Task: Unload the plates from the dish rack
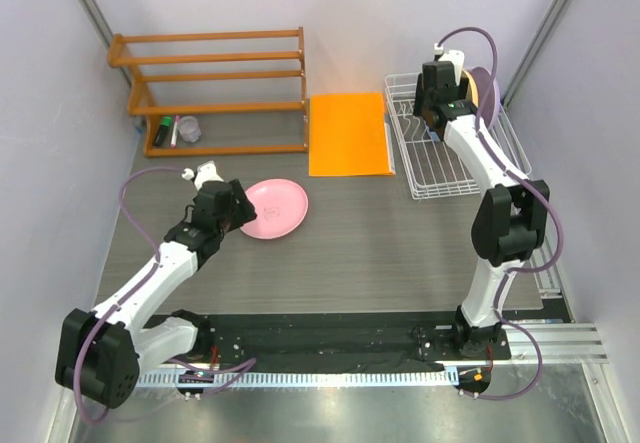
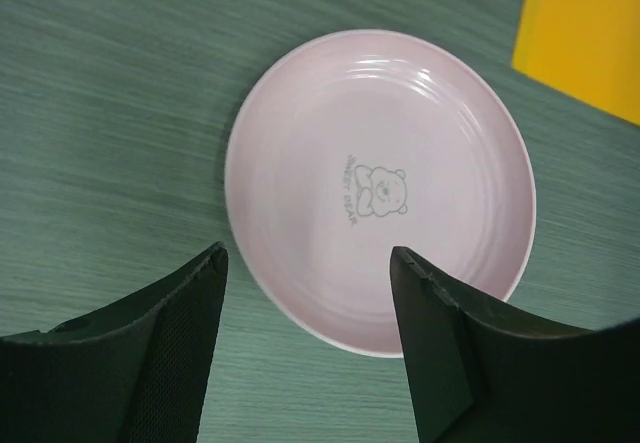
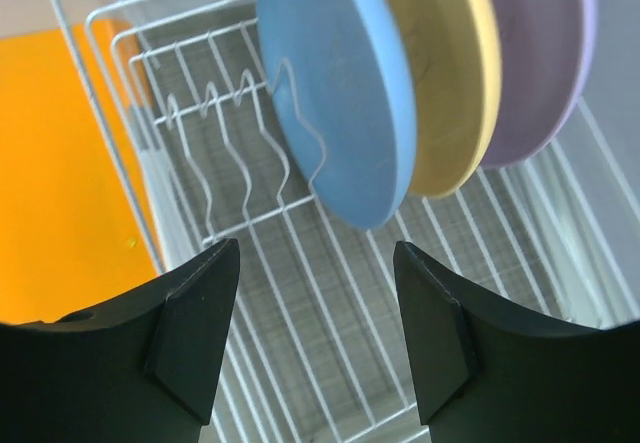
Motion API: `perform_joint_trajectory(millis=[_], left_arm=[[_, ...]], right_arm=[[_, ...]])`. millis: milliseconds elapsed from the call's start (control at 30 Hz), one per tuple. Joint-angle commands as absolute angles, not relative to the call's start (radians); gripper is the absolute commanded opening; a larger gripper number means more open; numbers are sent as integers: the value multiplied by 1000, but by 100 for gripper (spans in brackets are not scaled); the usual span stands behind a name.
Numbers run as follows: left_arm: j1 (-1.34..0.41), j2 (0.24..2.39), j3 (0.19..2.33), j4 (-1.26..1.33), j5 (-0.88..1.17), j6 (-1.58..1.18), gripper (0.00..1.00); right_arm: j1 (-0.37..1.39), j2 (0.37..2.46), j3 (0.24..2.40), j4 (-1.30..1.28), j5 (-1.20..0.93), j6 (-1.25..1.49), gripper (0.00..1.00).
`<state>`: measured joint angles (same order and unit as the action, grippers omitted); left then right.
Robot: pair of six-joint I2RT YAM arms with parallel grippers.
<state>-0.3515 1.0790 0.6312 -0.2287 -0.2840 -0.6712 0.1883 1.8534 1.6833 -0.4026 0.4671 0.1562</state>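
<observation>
- While the pink plate [image 1: 272, 208] [image 2: 380, 188] lies flat on the gray table [image 1: 380, 253], the other three plates stand on edge in the dish rack [image 1: 445, 168] [image 3: 330, 303].
- The pink plate has a little bear drawn in the middle. It sits near the orange mat [image 1: 348, 133] [image 2: 585, 33] but does not touch it.
- The left gripper [image 1: 238, 213] [image 2: 310, 258] is right at the edge of the pink plate. Its jaws are partly open and hold nothing. The near rim of the plate shows in the gap between the two fingers.
- The right gripper [image 1: 440, 113] [image 3: 315, 253] is up over the rack, at the end where the plates are. Its jaws are partly open too, with nothing in them.
- The blue plate [image 3: 340, 93] is the one closest to the right gripper. The yellow plate [image 3: 450, 83] comes next, and the lavender plate [image 3: 535, 53] is at the back.
- These three plates lean the same way, close together, between the white wire tines.
- The rack stands on the right side of the table, just beside the orange mat.
- A wooden shelf [image 1: 215, 73] stands at the far left corner.
</observation>
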Motion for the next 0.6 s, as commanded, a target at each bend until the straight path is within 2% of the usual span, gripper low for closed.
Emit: perform_joint_trajectory(millis=[0, 300, 567], left_arm=[[-351, 1045, 687, -167, -203, -620, 66], [-351, 1094, 727, -88, -97, -592, 67], [-353, 1132, 735, -60, -66, -597, 69]], right_arm=[[186, 1937, 1840, -383, 627, 12, 68], [175, 2095, 1986, -357, 732, -146, 67], [153, 2187, 2060, -328, 741, -202, 65]])
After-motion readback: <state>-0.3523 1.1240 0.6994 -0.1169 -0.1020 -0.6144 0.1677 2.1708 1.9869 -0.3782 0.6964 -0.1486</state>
